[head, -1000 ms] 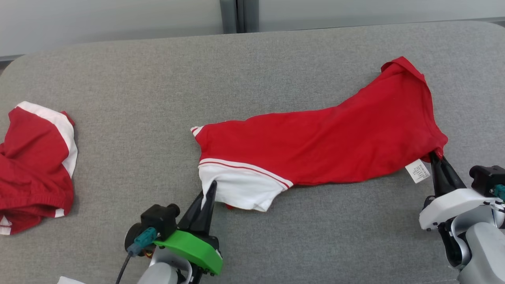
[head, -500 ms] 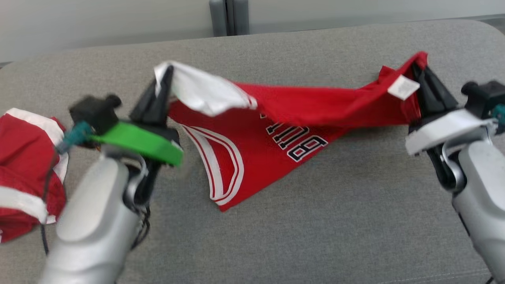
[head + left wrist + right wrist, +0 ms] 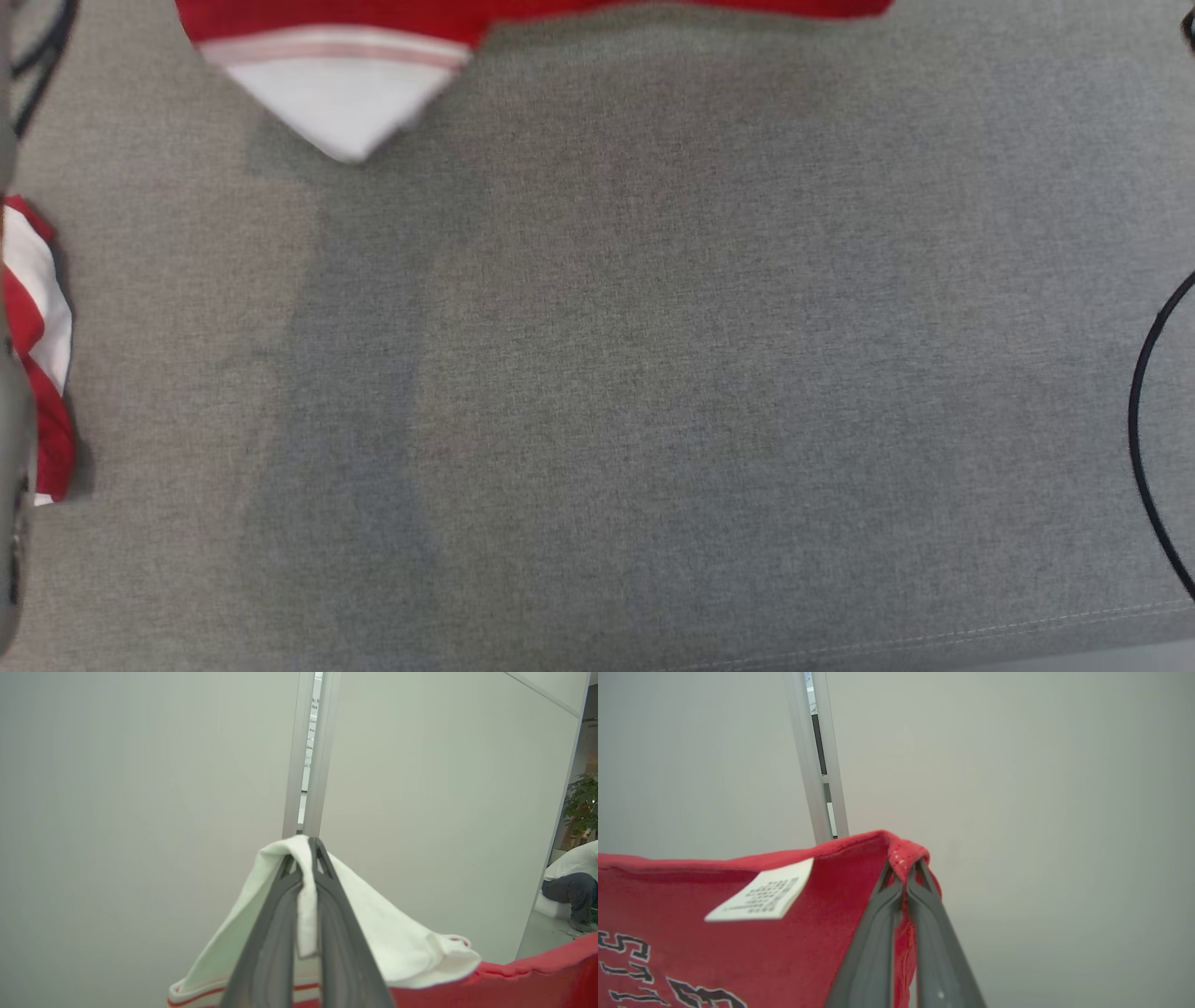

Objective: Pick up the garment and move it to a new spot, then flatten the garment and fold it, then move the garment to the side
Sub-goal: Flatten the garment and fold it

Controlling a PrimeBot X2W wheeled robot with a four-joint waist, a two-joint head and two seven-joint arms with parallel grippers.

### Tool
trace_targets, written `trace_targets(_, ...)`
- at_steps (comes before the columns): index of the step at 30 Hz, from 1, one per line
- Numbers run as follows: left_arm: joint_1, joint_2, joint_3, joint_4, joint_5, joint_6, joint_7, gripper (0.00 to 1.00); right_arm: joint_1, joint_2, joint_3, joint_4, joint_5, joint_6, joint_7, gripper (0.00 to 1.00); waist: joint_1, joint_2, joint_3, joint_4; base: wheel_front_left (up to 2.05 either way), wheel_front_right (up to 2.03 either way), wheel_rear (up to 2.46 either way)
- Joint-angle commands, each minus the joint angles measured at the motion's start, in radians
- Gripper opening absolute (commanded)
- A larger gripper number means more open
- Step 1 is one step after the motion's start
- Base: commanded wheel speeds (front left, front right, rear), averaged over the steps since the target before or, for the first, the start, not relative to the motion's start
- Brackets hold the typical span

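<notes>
The garment is a red shirt with a white sleeve. In the head view its lower hem (image 3: pixel 523 11) and a white sleeve tip (image 3: pixel 336 103) hang down from the top edge, above the grey table (image 3: pixel 616 373). My left gripper (image 3: pixel 306 851) is shut on the white sleeve cloth (image 3: pixel 402 947), held up in the air. My right gripper (image 3: pixel 906 865) is shut on a red corner of the garment (image 3: pixel 738 933), beside its white care label (image 3: pixel 763 898). The shirt hangs stretched between the two grippers.
A second red and white garment (image 3: pixel 33 345) lies at the table's left edge. A black cable (image 3: pixel 1144 420) curves at the right edge. A pale wall with a metal post (image 3: pixel 310 751) stands behind. A seated person (image 3: pixel 572 877) shows far right.
Both grippers have lifted the garment high off the table, out of the head view's top. Only its lower edge still hangs into the picture, and the camera's framing has shifted.
</notes>
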Motion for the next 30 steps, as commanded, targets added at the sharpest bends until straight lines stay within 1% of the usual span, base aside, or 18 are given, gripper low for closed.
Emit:
trace_targets(1, -0.057, -0.014, -0.001, 0.023, 0.004, -0.003, -0.013, 0.0, -0.043, 0.002, 0.012, 0.028, 0.006, -0.001, -0.001, 0.0, -0.0001, 0.0, 0.074, -0.009, 0.0, 0.0, 0.0)
trace_targets(4, -0.178, -0.039, -0.028, 0.071, 0.014, -0.003, -0.028, 0.0, -0.152, -0.006, 0.036, 0.091, 0.002, -0.001, -0.013, 0.0, -0.0001, 0.0, 0.093, -0.006, 0.0, 0.0, 0.0)
trace_targets(7, -0.263, -0.043, -0.047, 0.116, 0.024, -0.003, -0.043, 0.0, -0.236, -0.009, 0.063, 0.142, 0.003, -0.001, -0.025, 0.0, -0.0001, 0.0, 0.111, -0.003, 0.0, 0.0, 0.0)
trace_targets(11, -0.309, -0.048, -0.05, 0.178, 0.005, -0.003, -0.072, 0.0, -0.297, -0.007, 0.101, 0.189, 0.015, -0.001, -0.038, 0.0, -0.0001, 0.0, 0.133, -0.004, 0.0, 0.0, 0.0)
trace_targets(14, -0.288, -0.052, -0.066, 0.202, -0.014, -0.003, -0.092, 0.0, -0.287, -0.001, 0.137, 0.2, 0.03, -0.001, -0.054, 0.0, -0.0001, 0.0, 0.145, -0.006, 0.0, 0.0, 0.0)
trace_targets(18, -0.189, -0.039, -0.11, 0.203, -0.047, -0.003, -0.121, 0.0, -0.206, -0.006, 0.186, 0.185, 0.064, -0.001, -0.078, 0.0, -0.0001, 0.0, 0.133, -0.016, 0.0, 0.0, 0.0)
trace_targets(22, -0.029, -0.008, -0.16, 0.165, -0.076, -0.003, -0.153, 0.0, -0.068, -0.027, 0.23, 0.135, 0.099, -0.001, -0.092, 0.0, -0.0001, 0.0, 0.093, -0.026, 0.0, 0.0, 0.0)
trace_targets(24, 0.072, 0.007, -0.174, 0.136, -0.104, -0.003, -0.166, 0.0, 0.022, -0.044, 0.247, 0.091, 0.115, -0.001, -0.095, 0.0, -0.0001, 0.0, 0.065, -0.027, 0.0, 0.0, 0.0)
trace_targets(25, 0.125, 0.024, -0.177, 0.115, -0.109, -0.003, -0.174, 0.0, 0.073, -0.052, 0.252, 0.057, 0.123, -0.001, -0.094, 0.0, -0.0001, 0.0, 0.051, -0.033, 0.0, 0.0, 0.0)
trace_targets(27, 0.222, 0.04, -0.168, 0.072, -0.127, -0.003, -0.182, 0.0, 0.169, -0.072, 0.251, -0.002, 0.133, -0.001, -0.094, 0.0, -0.0001, 0.0, 0.025, -0.035, 0.0, 0.0, 0.0)
trace_targets(30, 0.382, 0.047, -0.149, 0.002, -0.131, 0.003, -0.189, 0.0, 0.317, -0.102, 0.244, -0.083, 0.134, -0.001, -0.093, 0.0, -0.0001, 0.0, -0.013, -0.033, 0.0, 0.0, 0.0)
